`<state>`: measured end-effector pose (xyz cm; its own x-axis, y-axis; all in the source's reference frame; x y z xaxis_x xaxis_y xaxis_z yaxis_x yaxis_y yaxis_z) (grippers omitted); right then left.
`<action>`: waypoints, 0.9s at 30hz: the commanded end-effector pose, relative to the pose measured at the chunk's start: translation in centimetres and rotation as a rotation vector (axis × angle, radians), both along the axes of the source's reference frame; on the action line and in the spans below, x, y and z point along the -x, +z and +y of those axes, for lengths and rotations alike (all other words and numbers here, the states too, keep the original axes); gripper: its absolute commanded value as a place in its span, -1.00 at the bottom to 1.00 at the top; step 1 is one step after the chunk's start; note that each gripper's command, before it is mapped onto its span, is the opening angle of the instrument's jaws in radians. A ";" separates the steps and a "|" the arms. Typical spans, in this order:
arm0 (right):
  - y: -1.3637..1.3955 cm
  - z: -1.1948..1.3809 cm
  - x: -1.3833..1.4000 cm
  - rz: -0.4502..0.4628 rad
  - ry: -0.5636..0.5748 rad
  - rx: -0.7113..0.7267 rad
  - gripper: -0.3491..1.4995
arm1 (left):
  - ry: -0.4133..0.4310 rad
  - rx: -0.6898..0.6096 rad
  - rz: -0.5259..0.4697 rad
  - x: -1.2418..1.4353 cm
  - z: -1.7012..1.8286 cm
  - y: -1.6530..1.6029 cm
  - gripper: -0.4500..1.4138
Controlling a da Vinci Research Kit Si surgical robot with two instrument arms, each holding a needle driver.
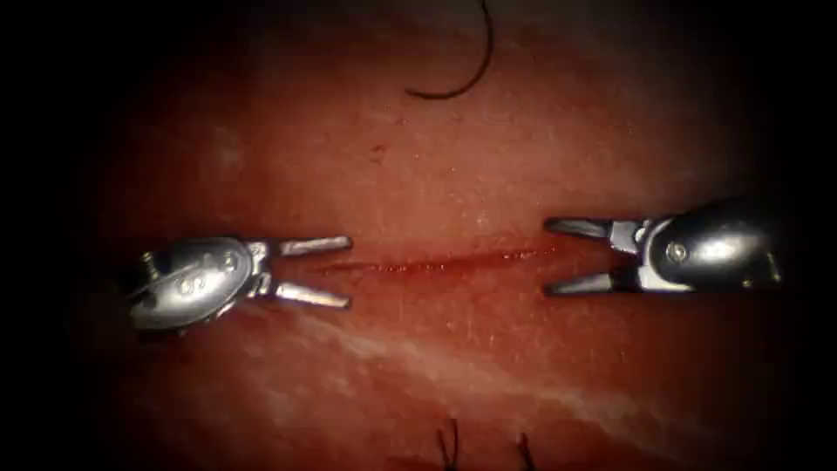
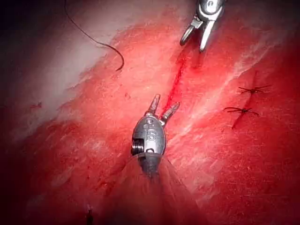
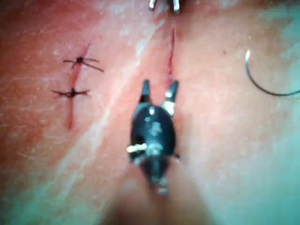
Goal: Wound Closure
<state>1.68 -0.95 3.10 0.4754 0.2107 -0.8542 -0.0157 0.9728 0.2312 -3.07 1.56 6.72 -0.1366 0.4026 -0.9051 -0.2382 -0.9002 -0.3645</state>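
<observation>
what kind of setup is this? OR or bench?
Likely a bench suturing rig: a slab of tissue with a short cut, the needle lying loose, both tools, left and right, open and empty.

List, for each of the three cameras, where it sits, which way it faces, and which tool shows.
Endoscope: above and in front, facing the cut; left tool and right tool, both open and holding nothing.
Left wrist: along its shaft at the left tool; right tool beyond.
Right wrist: along its shaft at the right tool.
Shared: needle lying loose on the tissue; both wrist views share two stitches.
</observation>
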 end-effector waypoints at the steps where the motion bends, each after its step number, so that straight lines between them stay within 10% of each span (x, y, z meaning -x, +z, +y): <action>1: 0.05 -0.12 -0.02 0.000 -0.002 -0.005 -0.23 | 0.001 -0.003 -0.002 0.07 -0.05 0.08 -0.35; 27: 0.03 -0.15 -0.09 0.002 -0.011 0.018 -0.19 | 0.055 -0.011 0.206 0.14 0.48 -0.16 -0.03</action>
<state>1.74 -0.99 3.07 0.4760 0.1875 -0.8592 -0.0083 0.9779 0.2088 -3.22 2.13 6.47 -0.3871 0.4058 -0.8280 -0.2674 -0.9088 -0.3204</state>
